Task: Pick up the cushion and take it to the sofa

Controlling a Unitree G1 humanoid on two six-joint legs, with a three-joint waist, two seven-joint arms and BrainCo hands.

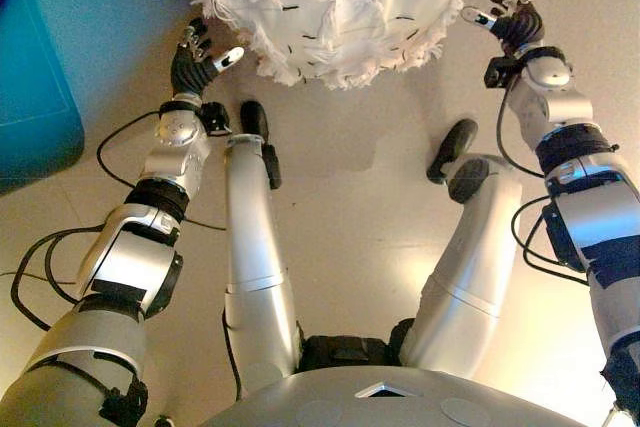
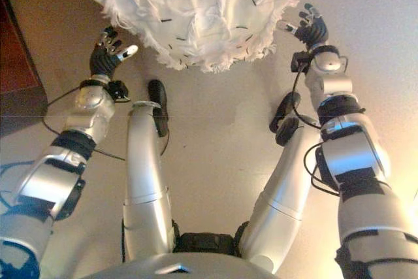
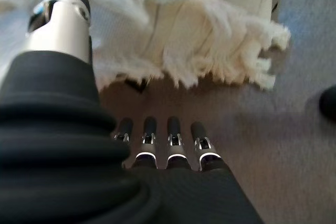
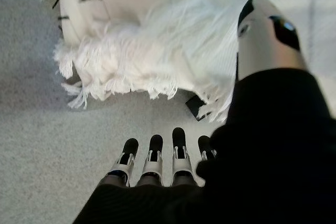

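A white fringed cushion [image 1: 340,2] with short black marks is held up above the pale floor in front of me, at hand height. My left hand [image 1: 197,59] is open at the cushion's left edge, fingers straight, thumb close to the fringe. My right hand [image 1: 510,15] is open at the cushion's right edge, thumb near the fringe. In the left wrist view the cushion's fringe [image 3: 210,51] lies just past the straight fingers [image 3: 173,140]. In the right wrist view the fringe [image 4: 142,61] also lies just beyond the fingers [image 4: 155,156]. No sofa shows.
A blue-green object [image 1: 35,77] stands at the left edge of the left eye view; in the right eye view a dark reddish-brown surface [image 2: 16,57] is on that side. The floor [image 1: 370,187] is pale and bare.
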